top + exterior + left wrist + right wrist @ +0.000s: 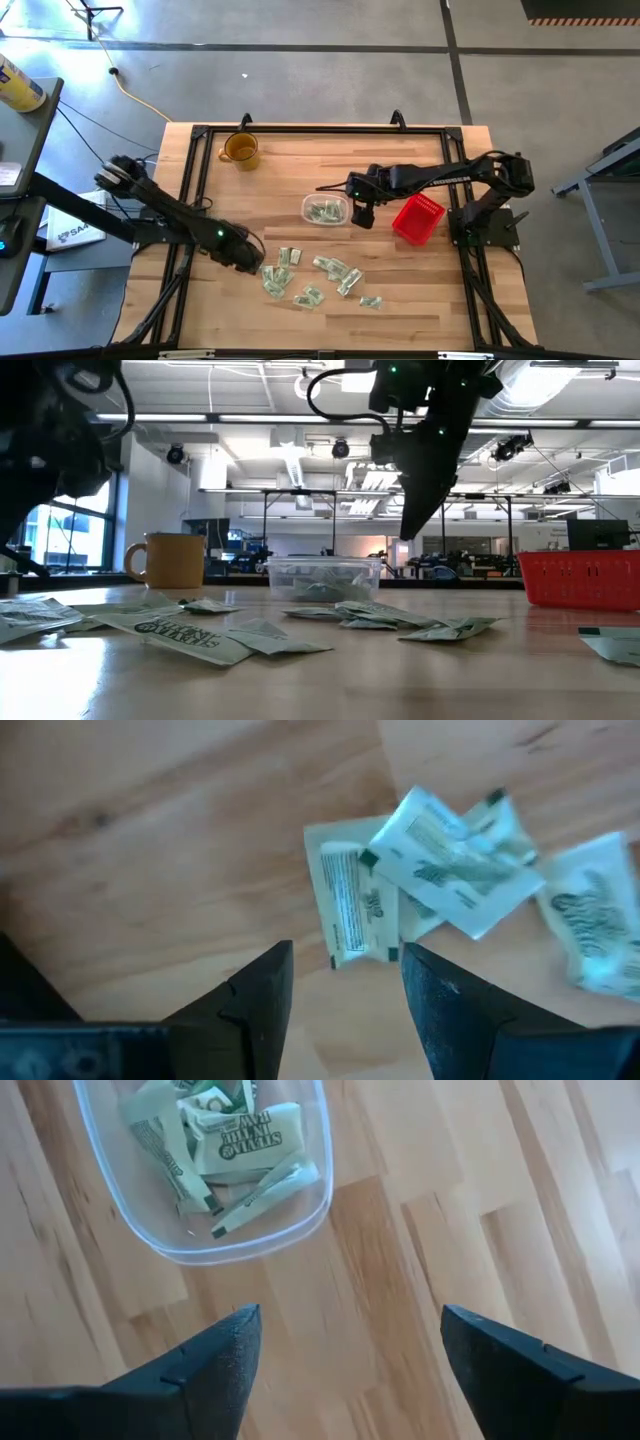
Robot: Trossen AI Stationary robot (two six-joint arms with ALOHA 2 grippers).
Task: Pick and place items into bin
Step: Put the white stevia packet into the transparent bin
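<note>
Packets (320, 278): scattered lower centre of the tabletop (300, 180), several already in the clear bin (326, 210) at centre. Left hand (345, 985): open, empty, low beside the nearest packet (350, 905). Right hand (345, 1345): wide open, empty, just beside the bin. We advise centring one packet between the fingers before closing.

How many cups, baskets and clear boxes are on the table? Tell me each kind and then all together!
Yellow cups: 1
Red baskets: 1
Clear boxes: 1
Total: 3
The little green and white packets are too piled up to count exactly.
</note>
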